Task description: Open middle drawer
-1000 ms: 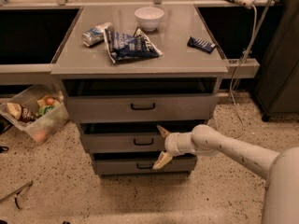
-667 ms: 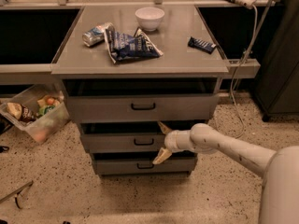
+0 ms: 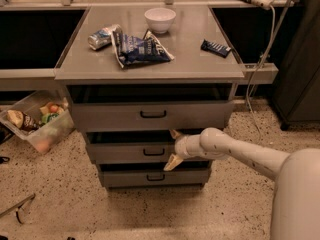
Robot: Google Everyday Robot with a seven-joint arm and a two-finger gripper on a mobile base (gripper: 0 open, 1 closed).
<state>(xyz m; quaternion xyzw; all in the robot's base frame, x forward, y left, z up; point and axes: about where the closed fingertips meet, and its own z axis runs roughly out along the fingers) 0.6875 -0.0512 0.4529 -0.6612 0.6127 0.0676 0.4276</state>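
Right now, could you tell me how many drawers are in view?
3, stacked: top drawer, middle drawer, bottom drawer. The open tool sits at the middle drawer's front. None seems hidden.

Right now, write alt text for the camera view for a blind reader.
The gripper, fingers spread, sits at the front of the middle drawer, just right of its black handle, on a grey three-drawer cabinet. A white bowl, a chip bag, a can and a dark packet lie on the cabinet top.
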